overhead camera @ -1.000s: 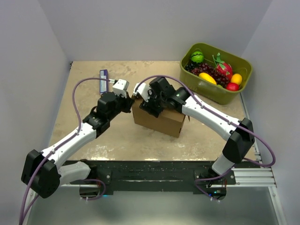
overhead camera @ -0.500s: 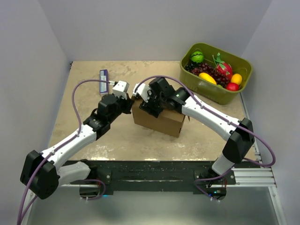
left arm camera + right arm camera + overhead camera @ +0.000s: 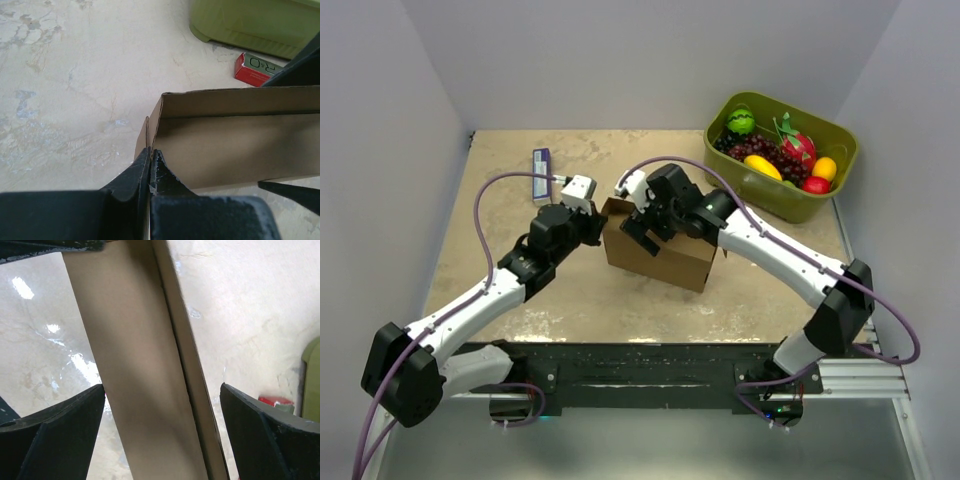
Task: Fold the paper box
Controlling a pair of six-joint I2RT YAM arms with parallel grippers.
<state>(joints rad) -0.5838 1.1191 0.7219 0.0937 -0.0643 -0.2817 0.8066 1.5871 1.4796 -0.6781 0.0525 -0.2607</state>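
The top external camera looked down from above and behind the arm bases, far enough to take in the whole tabletop, the paper box and the green bin. The left wrist camera sat low just behind the left hand, very near the box, facing across it toward the bin. The right wrist camera peered past the right hand at a box wall from very close; all three views shared the box.

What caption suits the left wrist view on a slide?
Left gripper shut on an end flap of the brown cardboard paper box; olive-green plastic bin and small red carton behind.
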